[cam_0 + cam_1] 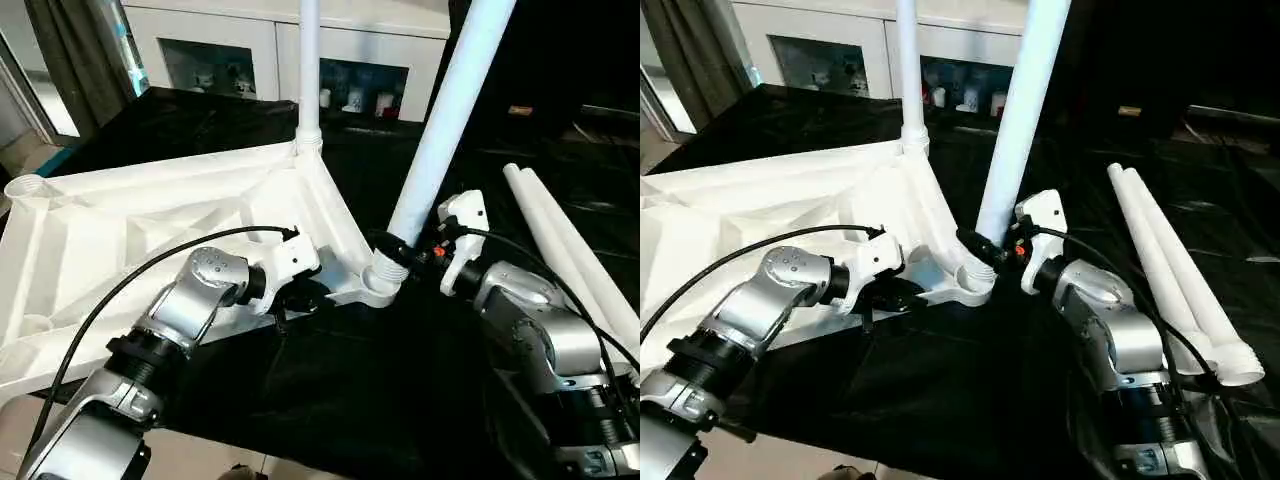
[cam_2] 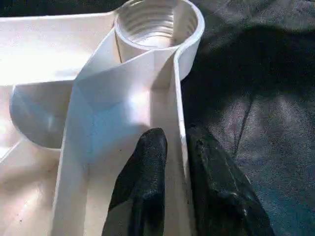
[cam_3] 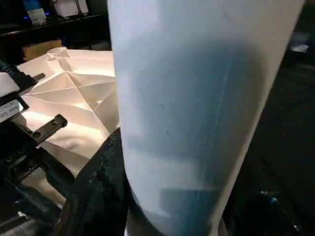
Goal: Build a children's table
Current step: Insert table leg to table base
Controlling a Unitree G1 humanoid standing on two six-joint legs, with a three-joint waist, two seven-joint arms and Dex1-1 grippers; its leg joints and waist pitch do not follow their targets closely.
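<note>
The white table top (image 1: 120, 230) lies underside up on a black-covered surface. One leg (image 1: 309, 60) stands upright in its far corner socket. A second leg (image 1: 450, 110) leans to the right with its lower end just above the near corner socket (image 1: 383, 283). My right gripper (image 1: 398, 247) is shut on this leg just above the socket, and in the right wrist view the leg (image 3: 197, 98) stands beside a black finger (image 3: 98, 187). My left gripper (image 2: 177, 133) straddles the top's side rim (image 2: 179, 98) near that socket, its fingers (image 2: 142, 177) slightly apart on either side.
Two loose white legs (image 1: 575, 255) lie side by side on the black cover (image 1: 340, 390) at the right. A white cabinet (image 1: 250, 50) with glass doors stands behind the work surface. The surface's near edge drops to the floor at the lower left.
</note>
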